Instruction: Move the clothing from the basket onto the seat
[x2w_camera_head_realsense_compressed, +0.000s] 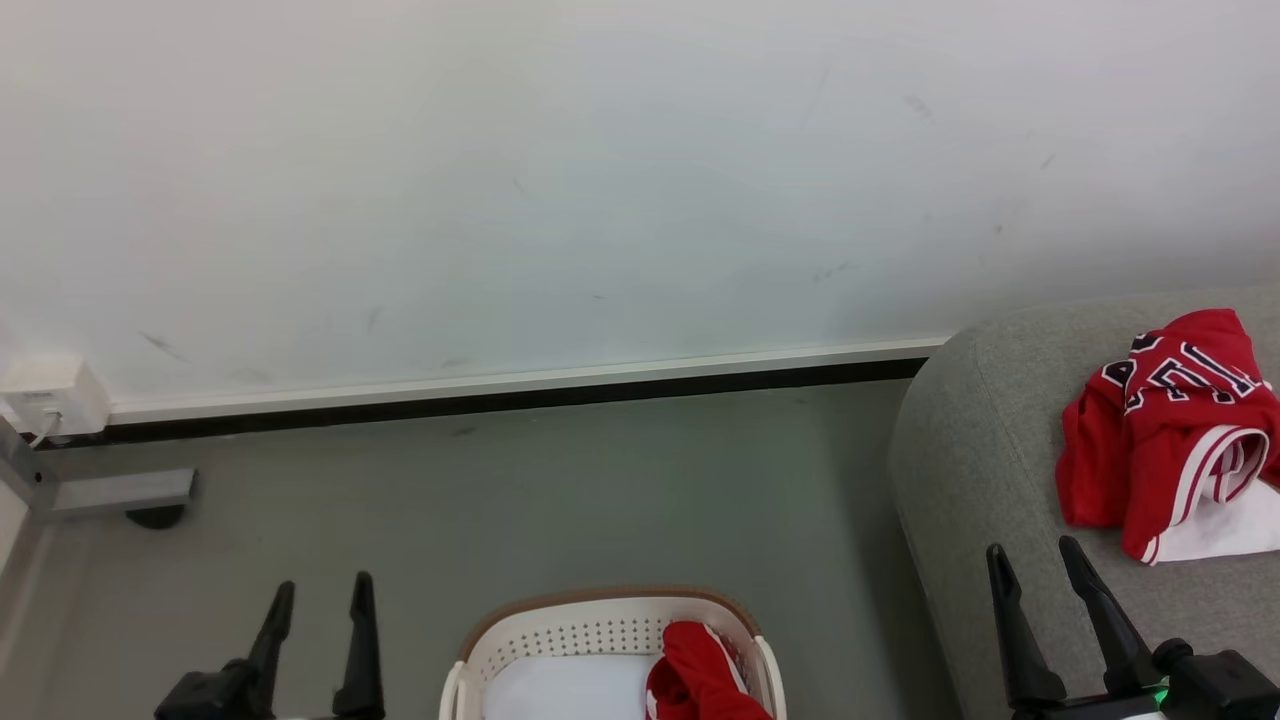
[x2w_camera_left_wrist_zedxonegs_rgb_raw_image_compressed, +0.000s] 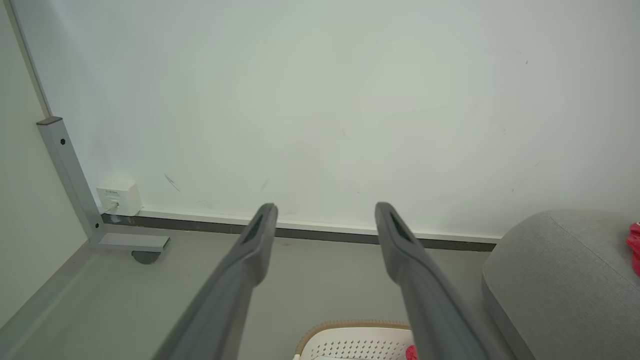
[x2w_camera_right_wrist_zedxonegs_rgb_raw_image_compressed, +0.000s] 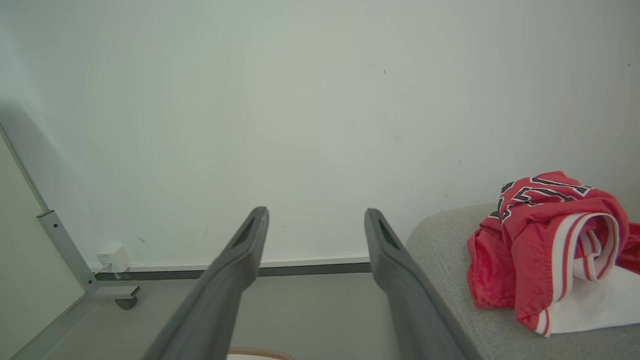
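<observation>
One red garment (x2w_camera_head_realsense_compressed: 700, 670) sits in the basket (x2w_camera_head_realsense_compressed: 600, 600) at the bottom middle, partly cut off, maybe bunched up. The jersey (x2w_camera_head_realsense_compressed: 1170, 430) lies on the seat (x2w_camera_head_realsense_compressed: 980, 480) at the right. The left gripper (x2w_camera_head_realsense_compressed: 323, 585) and right gripper (x2w_camera_head_realsense_compressed: 1032, 548) are spread wide and hold nothing. Best to pinch only red cloth, not the white pad (x2w_camera_head_realsense_compressed: 570, 690).

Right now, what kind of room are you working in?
Probably a test room set up like a home: bare scuffed white wall, plain grey floor, a grey sofa and a laundry basket.

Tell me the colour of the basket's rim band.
Brown rim on a cream-white basket; clearest in the head view.
</observation>
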